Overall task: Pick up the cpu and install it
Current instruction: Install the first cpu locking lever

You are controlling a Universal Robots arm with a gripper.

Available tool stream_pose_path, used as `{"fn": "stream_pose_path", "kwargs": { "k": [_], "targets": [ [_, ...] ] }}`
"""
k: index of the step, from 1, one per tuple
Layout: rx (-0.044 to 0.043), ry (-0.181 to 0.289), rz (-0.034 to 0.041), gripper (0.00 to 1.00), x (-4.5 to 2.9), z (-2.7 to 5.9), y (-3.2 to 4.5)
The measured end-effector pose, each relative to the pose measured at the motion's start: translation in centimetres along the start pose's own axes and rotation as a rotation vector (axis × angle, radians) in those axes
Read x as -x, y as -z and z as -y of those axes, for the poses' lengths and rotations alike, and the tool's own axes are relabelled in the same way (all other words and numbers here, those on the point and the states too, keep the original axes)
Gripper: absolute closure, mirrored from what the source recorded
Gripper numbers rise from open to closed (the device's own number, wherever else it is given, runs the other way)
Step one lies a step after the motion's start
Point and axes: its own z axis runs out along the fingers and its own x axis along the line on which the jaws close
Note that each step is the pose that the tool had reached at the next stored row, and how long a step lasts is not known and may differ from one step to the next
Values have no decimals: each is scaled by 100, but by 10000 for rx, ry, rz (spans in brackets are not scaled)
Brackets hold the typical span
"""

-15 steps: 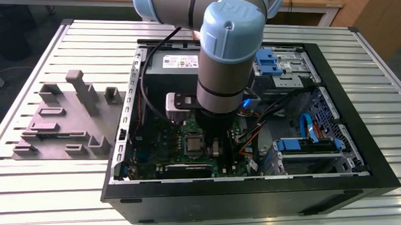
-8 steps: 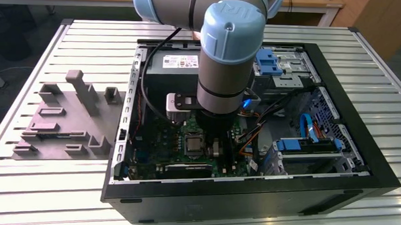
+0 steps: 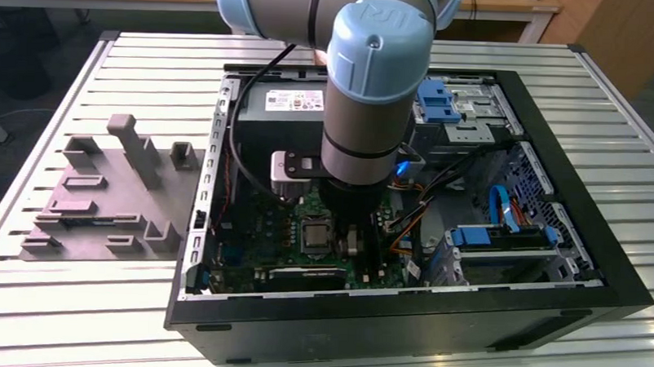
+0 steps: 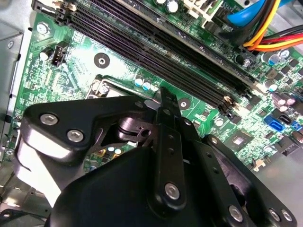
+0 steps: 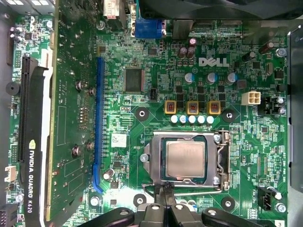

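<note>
In the first wrist view the cpu (image 5: 185, 159), a flat silvery square, lies inside the metal-framed socket (image 5: 218, 163) on the green motherboard. The socket's frame sits around the chip. My gripper (image 5: 166, 191) is shut, its two fingertips pressed together with nothing between them, just beside the socket's edge. The second wrist view has the gripper (image 4: 162, 97) with its black linkages close over the board, and a corner of the socket (image 4: 102, 87) peeks out behind them. In the exterior view the arm reaches down into the open computer case, the gripper (image 3: 353, 243) low next to the socket (image 3: 312, 234).
The black case wall (image 3: 585, 266) rings the board. A grey power supply box (image 3: 281, 108) stands at the back, a graphics card (image 5: 66, 118) beside the socket, memory slots (image 4: 156, 52) and coloured cables (image 4: 265, 28) nearby. A grey fixture (image 3: 108, 200) lies at the exterior view's left.
</note>
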Motion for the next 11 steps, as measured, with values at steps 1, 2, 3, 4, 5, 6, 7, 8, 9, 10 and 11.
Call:
{"fn": "stream_pose_path", "kwargs": {
  "k": [1,2,3,4,5,6,7,8,9,10,11],
  "targets": [
    [-1,0,-2,89,0,0,8],
    [-1,0,-1,89,-1,0,16],
    [1,0,-2,89,-1,-1,25],
    [2,0,-4,89,-2,-1,35],
    [1,0,-2,89,-2,-1,45],
    [1,-1,-4,89,-2,-2,53],
    [1,0,-2,89,-2,-1,58],
    [1,0,-3,89,-3,-2,66],
    [2,-1,-4,89,-3,-2,75],
    [1,0,-3,89,-3,-2,85],
    [1,0,-3,89,-4,-3,97]
  ]
}}
